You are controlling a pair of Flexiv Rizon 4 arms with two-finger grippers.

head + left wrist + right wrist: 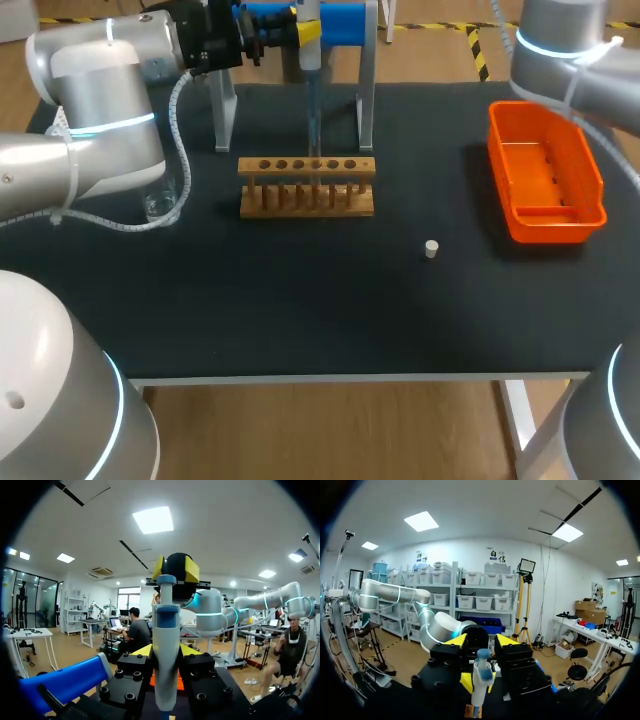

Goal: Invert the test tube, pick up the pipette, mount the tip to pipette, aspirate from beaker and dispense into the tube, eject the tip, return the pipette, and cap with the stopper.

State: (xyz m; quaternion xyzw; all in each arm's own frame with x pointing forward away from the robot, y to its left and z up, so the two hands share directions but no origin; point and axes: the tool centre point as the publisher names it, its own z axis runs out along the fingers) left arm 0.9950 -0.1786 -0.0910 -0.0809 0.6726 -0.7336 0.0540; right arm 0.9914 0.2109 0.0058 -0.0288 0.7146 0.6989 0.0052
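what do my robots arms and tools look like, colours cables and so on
The left arm and right arm are rounded silver-grey tubes with glowing cyan rings at the joints. A pale coiled cable runs along the left one. The left tool is black and blocky, studded with bolt heads, with yellow-tipped fingers. The right tool is black and blocky too.

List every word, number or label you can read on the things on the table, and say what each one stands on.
None: no readable print shows on the wooden rack, the orange bin, the stopper or the pipette.
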